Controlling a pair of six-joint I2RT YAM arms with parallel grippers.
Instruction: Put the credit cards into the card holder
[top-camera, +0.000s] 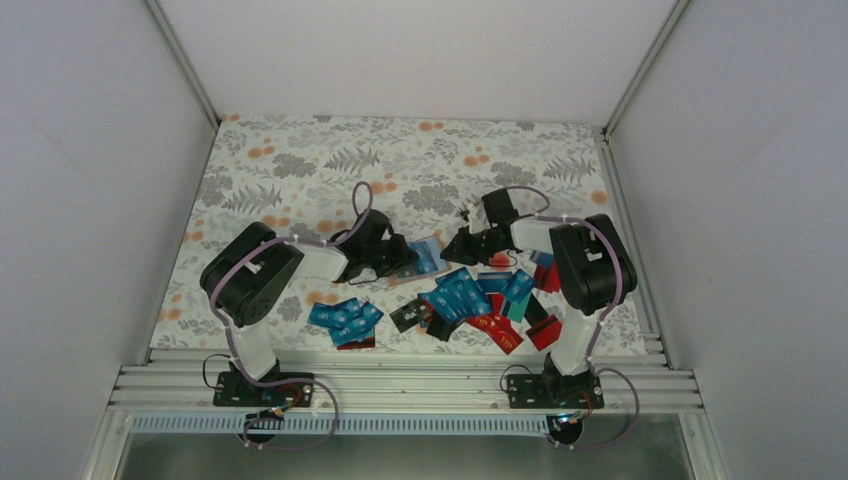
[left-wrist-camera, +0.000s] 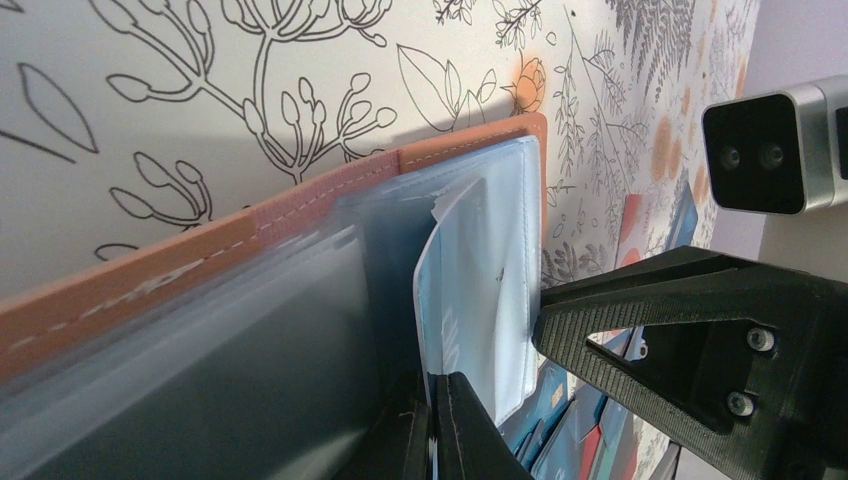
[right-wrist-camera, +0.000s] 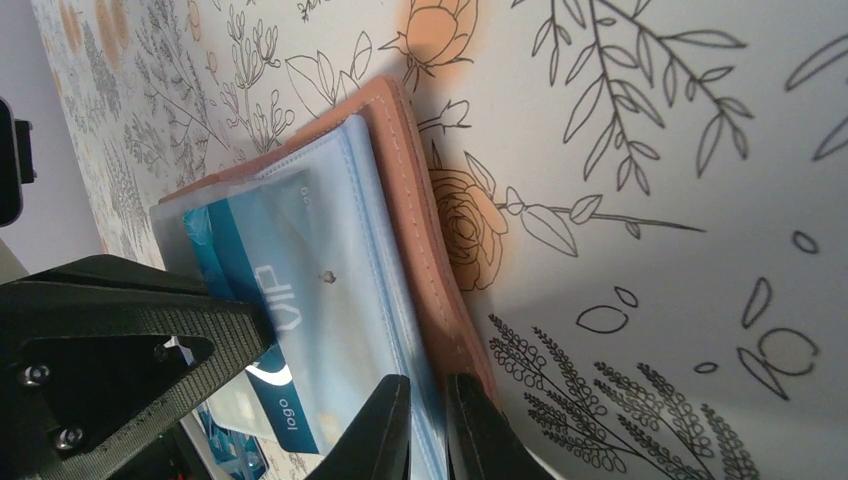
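Nearest the arm bases, loose credit cards lie scattered on the floral worktop. A small fan of blue ones sits in front of the left arm. A larger heap of blue, teal, red and black ones sits in front of the right arm.

Just beyond the heap, between the two arms, the tan-pink card holder rests on the worktop. The left gripper meets it from its left side and the right gripper from its right.

In the left wrist view, the left gripper's fingers are pressed together. They pinch the near edge of a clear sleeve of the card holder, and the sleeve bows up away from them. The holder's stitched tan cover lies behind the sleeves.

In the right wrist view, the right gripper's fingers stand almost touching, with only a narrow gap. The thin edge of the holder's plastic pages is caught between them, right beside the stitched cover. A teal card with white lettering shows through one sleeve. How far in it sits cannot be told, because the left gripper covers its outer end.

Beyond the holder, the patterned worktop runs back to plain white walls.
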